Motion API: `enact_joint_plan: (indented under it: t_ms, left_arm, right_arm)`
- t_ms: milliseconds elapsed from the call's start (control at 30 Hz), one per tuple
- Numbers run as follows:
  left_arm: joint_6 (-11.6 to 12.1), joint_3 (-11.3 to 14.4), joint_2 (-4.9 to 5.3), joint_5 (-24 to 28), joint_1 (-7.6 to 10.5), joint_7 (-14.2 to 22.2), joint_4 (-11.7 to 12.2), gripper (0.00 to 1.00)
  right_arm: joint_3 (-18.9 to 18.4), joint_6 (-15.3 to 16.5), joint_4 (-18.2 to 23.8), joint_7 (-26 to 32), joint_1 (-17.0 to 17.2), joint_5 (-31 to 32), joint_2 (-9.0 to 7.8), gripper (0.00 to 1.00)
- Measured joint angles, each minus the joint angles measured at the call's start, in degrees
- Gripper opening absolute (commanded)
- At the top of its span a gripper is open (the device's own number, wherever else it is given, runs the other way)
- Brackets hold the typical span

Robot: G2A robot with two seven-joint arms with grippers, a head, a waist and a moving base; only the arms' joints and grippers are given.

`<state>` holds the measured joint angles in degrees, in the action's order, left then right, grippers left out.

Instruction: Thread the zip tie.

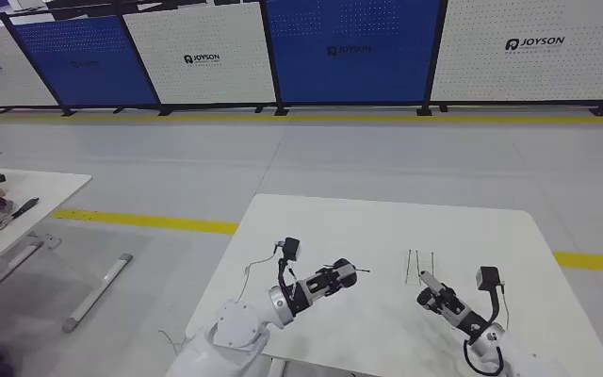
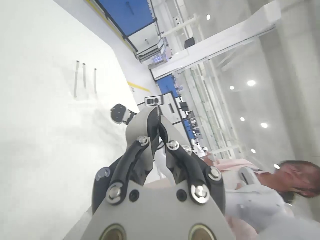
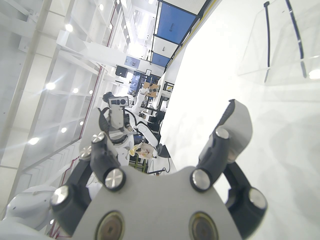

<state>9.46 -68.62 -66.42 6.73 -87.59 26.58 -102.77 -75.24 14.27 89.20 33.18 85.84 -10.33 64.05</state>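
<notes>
My left gripper point(image 1: 347, 272) point(image 2: 158, 112) hovers over the left middle of the white table point(image 1: 396, 221), shut on a thin black zip tie point(image 1: 363, 271) whose end sticks out to the right. Three more black zip ties point(image 1: 420, 267) point(image 2: 84, 76) lie side by side on a clear plate point(image 3: 280, 51) right of centre. Two of these zip ties point(image 3: 268, 33) appear in the right wrist view. My right gripper point(image 1: 424, 279) point(image 3: 172, 118) is just in front of their near ends, open, with nothing between its fingers.
The table's near edge runs close behind both arms, and its right part is bare. A second white table point(image 1: 38, 193) stands apart at the far left. Beyond lies open floor with a yellow line point(image 1: 141, 221) and blue and white partition panels.
</notes>
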Motion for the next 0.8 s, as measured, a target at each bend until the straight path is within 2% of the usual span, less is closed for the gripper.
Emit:
enact_joint_plan:
  t_ms: [100,200,267,667,800]
  left_arm:
    - [-2.2,2.6,-0.20,-3.7,2.19,0.9,3.7,0.00]
    - [-3.7,4.5,-0.47,-3.9,4.61,1.9,7.7,0.00]
    - [-4.0,5.0,-0.61,-3.0,5.43,2.0,9.2,0.00]
    - [-4.0,5.0,-0.62,-2.9,5.47,1.9,9.4,0.00]
    - [-4.6,6.0,-0.59,-6.8,6.13,0.5,11.2,0.00]
  right_arm:
    - [0.0,0.0,0.0,0.0,0.0,0.0,0.00,1.00]
    - [0.0,0.0,0.0,0.0,0.0,0.0,0.00,1.00]
    - [0.0,0.0,0.0,0.0,0.0,0.0,0.00,1.00]
    - [0.0,0.0,0.0,0.0,0.0,0.0,0.00,1.00]
    - [0.0,0.0,0.0,0.0,0.0,0.0,0.00,1.00]
